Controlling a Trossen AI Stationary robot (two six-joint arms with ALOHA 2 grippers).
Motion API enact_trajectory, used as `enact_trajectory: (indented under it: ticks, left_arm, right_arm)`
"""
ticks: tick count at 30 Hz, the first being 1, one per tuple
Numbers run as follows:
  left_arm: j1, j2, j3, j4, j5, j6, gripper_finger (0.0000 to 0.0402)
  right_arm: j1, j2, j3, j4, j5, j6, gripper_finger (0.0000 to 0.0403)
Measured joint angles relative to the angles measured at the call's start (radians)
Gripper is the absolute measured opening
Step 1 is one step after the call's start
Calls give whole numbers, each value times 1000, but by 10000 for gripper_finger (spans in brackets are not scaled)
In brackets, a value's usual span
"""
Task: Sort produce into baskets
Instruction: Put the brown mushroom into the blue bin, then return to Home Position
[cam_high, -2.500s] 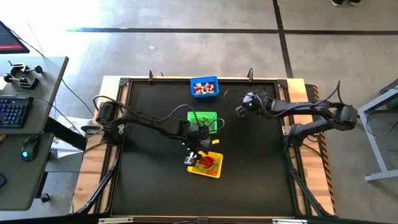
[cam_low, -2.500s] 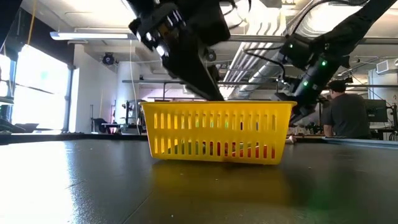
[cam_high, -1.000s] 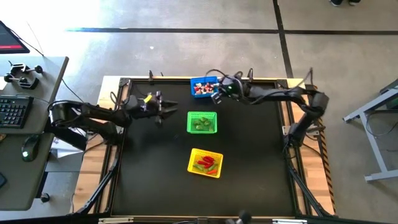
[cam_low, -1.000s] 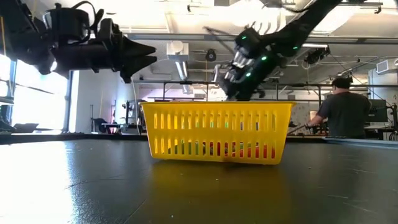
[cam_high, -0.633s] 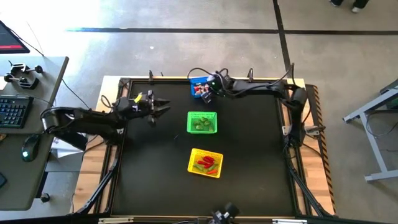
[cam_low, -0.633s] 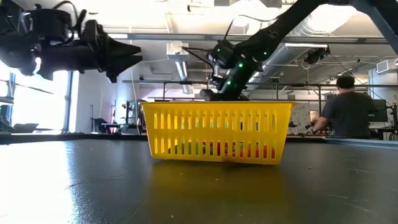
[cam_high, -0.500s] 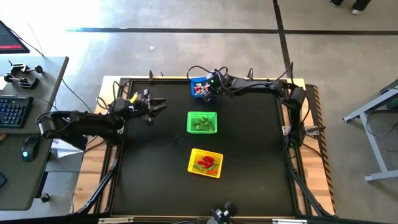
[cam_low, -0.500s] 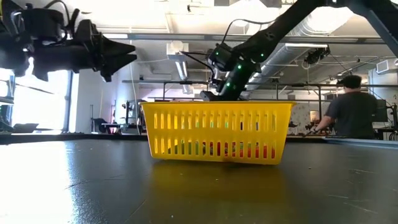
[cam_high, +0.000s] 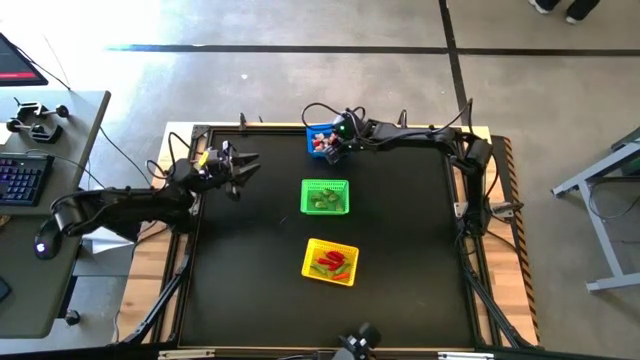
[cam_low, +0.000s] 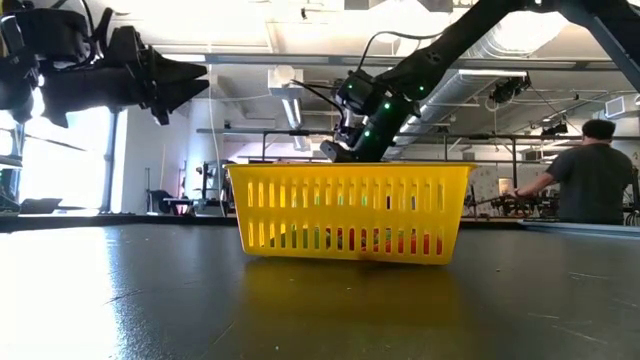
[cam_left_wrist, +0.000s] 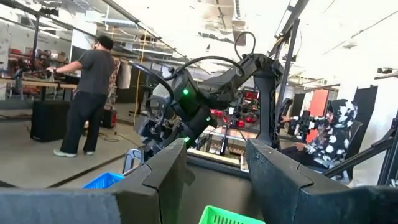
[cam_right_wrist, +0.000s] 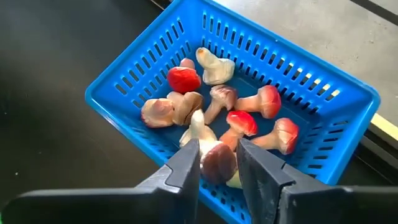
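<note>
My right gripper (cam_right_wrist: 219, 155) hangs over the near side of the blue basket (cam_right_wrist: 124, 81), fingers slanting down and standing apart. A brown-capped mushroom piece (cam_right_wrist: 217, 164) shows in the gap between its fingertips. Several white-and-red mushroom pieces (cam_right_wrist: 214, 99) lie on the basket's floor. In the high view the blue basket (cam_high: 322, 138) sits at the table's far edge, the green basket (cam_high: 325, 196) with green bits mid-table, and the yellow basket (cam_high: 330, 262) with red chillies nearer. My left gripper (cam_high: 250, 160) is open and holds nothing, raised near the far left. My right gripper has the mushroom piece's cap (cam_right_wrist: 217, 164) in the gap between its two fingertips, coming from above at a slant. I cannot tell whether the fingers touch it or it hangs free of them. It is above the basket floor.
The yellow basket (cam_low: 350, 215) fills the middle of the low view and hides the baskets behind it. Dark table surface lies bare around the three baskets. A person (cam_low: 590, 170) stands in the room beyond the table.
My right gripper has moved toward the table's left along the far edge, from beside the blue basket to over it, and tipped further down. My left gripper has drawn back toward the table's far left corner, still open.
</note>
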Motion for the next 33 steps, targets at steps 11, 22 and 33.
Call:
enact_trajectory:
  ticks: [11,22,33]
  left_arm:
    - [0,-64,0,-44,8,-1,135]
    - [-2,-84,0,-98,31,24,22]
    - [-2,-84,1,-101,13,22,1]
  right_arm:
    - [27,-72,-10,7,-4,-189,58]
    - [58,-269,-334,389,-132,-275,3]
    - [83,-789,-812,475,-263,-343,0]
